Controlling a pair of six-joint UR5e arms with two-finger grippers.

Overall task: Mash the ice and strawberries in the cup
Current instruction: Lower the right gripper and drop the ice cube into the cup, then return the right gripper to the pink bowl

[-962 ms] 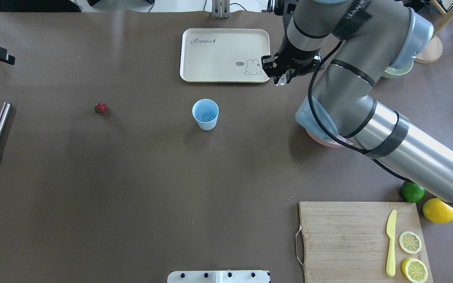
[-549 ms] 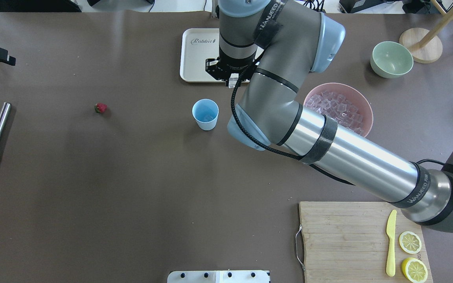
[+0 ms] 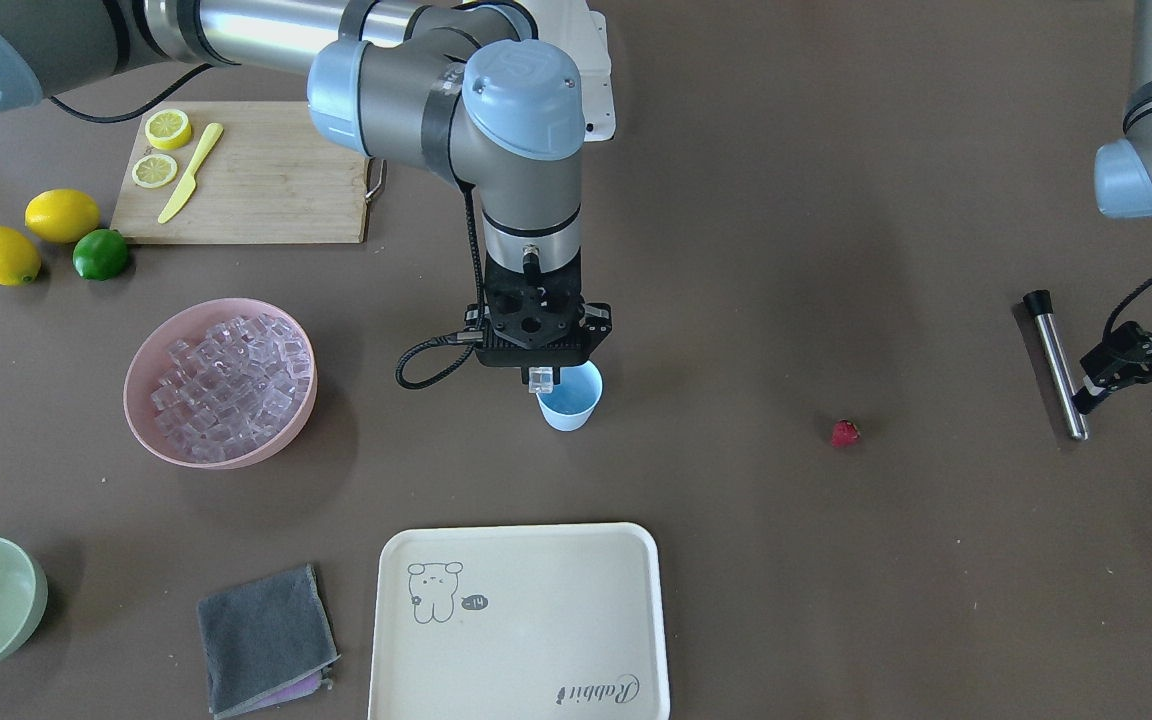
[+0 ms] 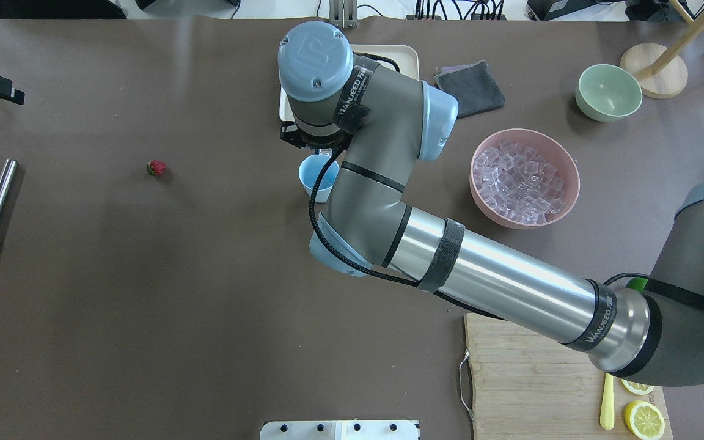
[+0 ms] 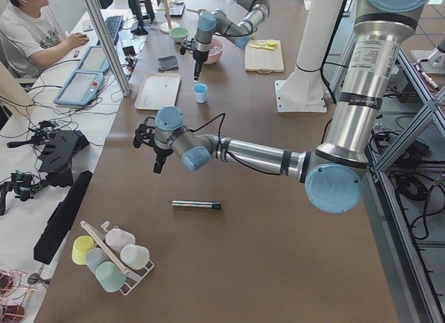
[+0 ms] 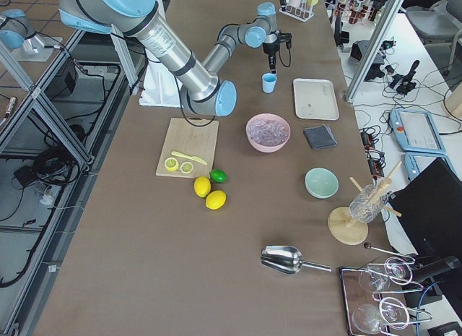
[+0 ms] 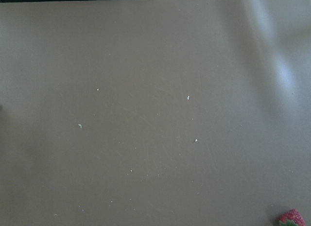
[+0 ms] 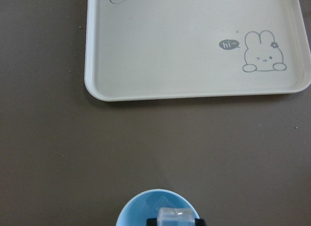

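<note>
Right gripper [image 3: 541, 384]: pointing straight down, pinching 1 clear ice cube [image 3: 540, 377] between its fingertips. Hangs directly over the mouth of the cup [image 3: 572, 405], with the cube just above the rim and not yet let go.

Cup: upright, light blue, near the middle of the tabletop [image 4: 205, 305], a little toward the far edge and just short of the cream tray [image 3: 536, 620]. Inside it, from the right wrist view, a pale shape that may be 1 cube already at the bottom. Hard to be sure with the held cube in the way.

Toward the right end of the tabletop: pink bowl [image 3: 128, 395], heaped with the rest of the ice [image 3: 231, 385]. Toward the left end: 1 strawberry [image 3: 844, 432], lying whole on the bare surface, well apart from the cup. Beyond it, near the left edge: a metal muddler [image 3: 1056, 365] lying flat. Just beside that, the left gripper [image 3: 1131, 400], fingers spread and holding nothing.

Progress, as a judgement: early. Ice loading under way, with probably no more than 1 or 2 cubes in. Left to do:
- release this cube and perhaps fetch more
- bring the strawberry to the cup
- take up the muddler and mash

No mashing begun, going by the intact berry and the muddler lying free.
</note>
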